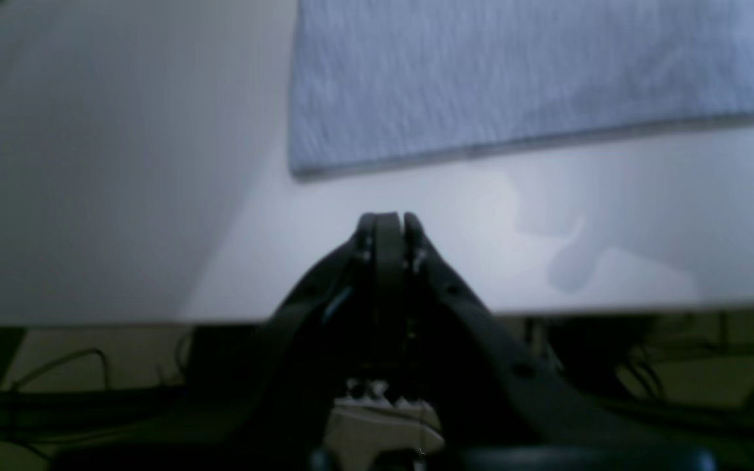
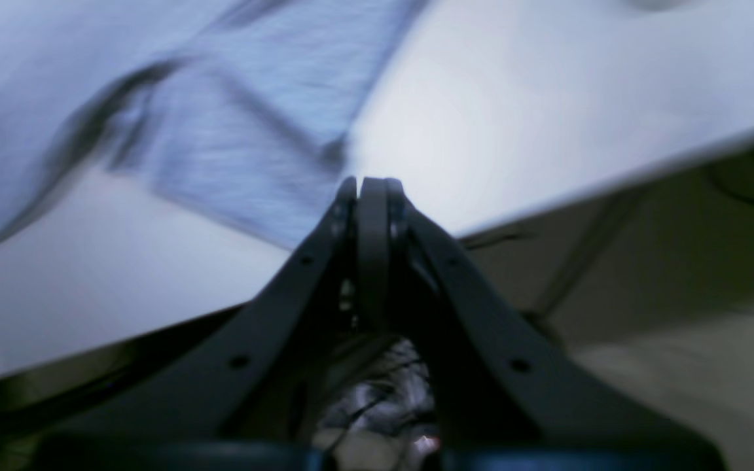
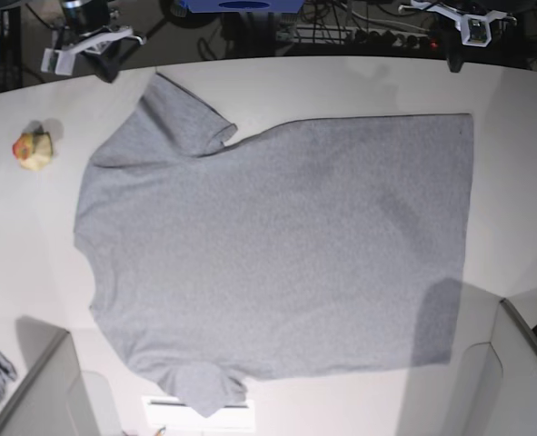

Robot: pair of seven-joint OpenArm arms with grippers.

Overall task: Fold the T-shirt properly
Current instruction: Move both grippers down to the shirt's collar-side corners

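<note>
So the T-shirt is spread flat, plain side up, across the middle of the white table, collar end at 9 o'clock, hem at 3. Both grippers sit at the table's 12 o'clock edge: left gripper and right gripper pinched closed, holding nothing. Little toy near 10 o'clock.
</note>
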